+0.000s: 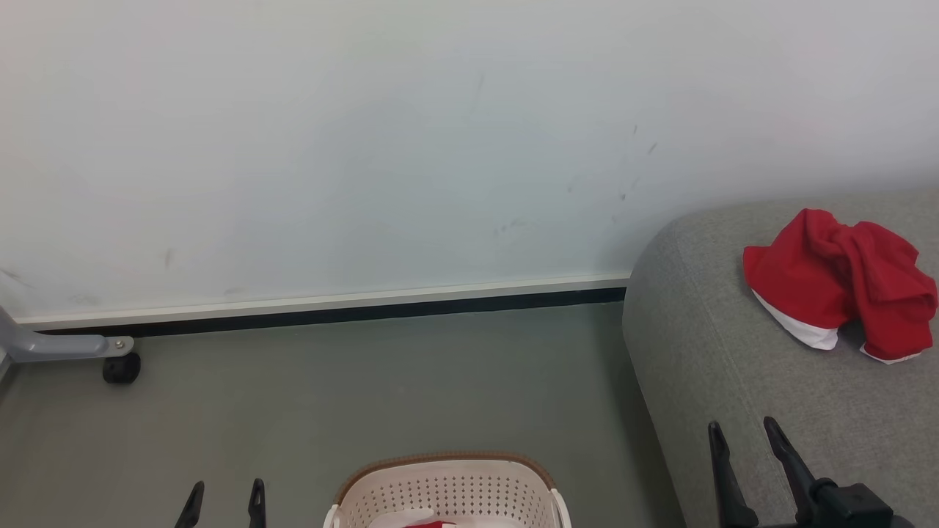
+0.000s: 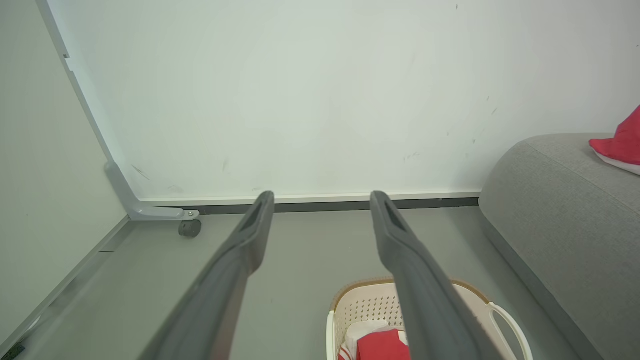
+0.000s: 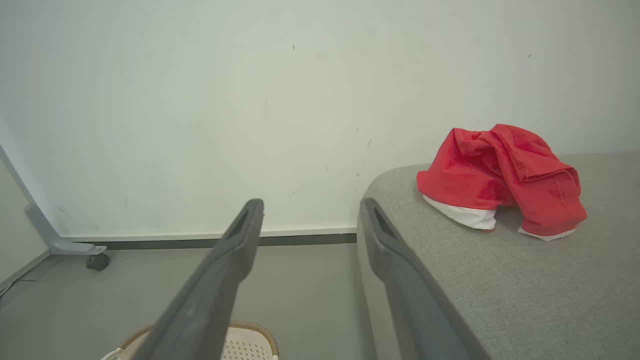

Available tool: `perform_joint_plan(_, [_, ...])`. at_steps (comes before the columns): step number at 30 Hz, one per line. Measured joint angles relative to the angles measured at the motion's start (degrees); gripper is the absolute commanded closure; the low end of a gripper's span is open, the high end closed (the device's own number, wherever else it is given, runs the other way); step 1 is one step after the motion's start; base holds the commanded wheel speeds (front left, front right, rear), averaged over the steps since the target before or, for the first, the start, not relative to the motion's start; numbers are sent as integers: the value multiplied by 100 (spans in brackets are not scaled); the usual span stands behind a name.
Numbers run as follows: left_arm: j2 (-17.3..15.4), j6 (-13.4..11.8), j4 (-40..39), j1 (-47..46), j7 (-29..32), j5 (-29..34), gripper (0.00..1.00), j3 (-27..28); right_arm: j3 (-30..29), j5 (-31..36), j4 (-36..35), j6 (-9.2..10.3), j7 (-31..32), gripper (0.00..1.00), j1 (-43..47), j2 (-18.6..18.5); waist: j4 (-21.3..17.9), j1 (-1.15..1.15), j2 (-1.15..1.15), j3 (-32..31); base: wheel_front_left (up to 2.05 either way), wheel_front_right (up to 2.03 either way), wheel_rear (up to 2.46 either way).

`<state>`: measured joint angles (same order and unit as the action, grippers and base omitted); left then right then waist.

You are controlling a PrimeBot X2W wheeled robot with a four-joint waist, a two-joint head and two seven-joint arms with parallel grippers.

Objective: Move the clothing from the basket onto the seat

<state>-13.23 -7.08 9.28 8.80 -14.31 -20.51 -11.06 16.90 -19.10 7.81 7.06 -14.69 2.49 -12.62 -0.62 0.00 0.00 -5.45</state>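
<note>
A crumpled red garment with white trim (image 1: 836, 282) (image 3: 500, 177) (image 2: 622, 145) lies on the grey seat (image 1: 733, 367) (image 3: 525, 290) (image 2: 560, 220) at the right. The cream basket (image 1: 447, 488) (image 2: 480, 300) (image 3: 250, 342) stands on the floor at the bottom centre, with red and white clothing (image 2: 380, 345) (image 1: 429, 523) inside. My left gripper (image 1: 224, 502) (image 2: 322, 202) is open and empty, left of the basket. My right gripper (image 1: 742, 436) (image 3: 310, 210) is open and empty over the seat's near edge, well short of the red garment.
A white wall with a dark baseboard (image 1: 330, 312) runs behind the grey floor (image 1: 367, 389). A grey frame leg with a black caster (image 1: 121, 367) (image 2: 190, 227) (image 3: 97, 261) stands at the far left by a side panel (image 2: 45, 190).
</note>
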Motion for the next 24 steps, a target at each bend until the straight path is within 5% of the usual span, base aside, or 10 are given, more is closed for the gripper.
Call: perform_joint_plan(24, [222, 163, 339, -722, 171, 303, 0, -558, -264, 113, -245, 7, 0, 0, -250, 23, -19, 0, 1, 727, 0, 0, 0])
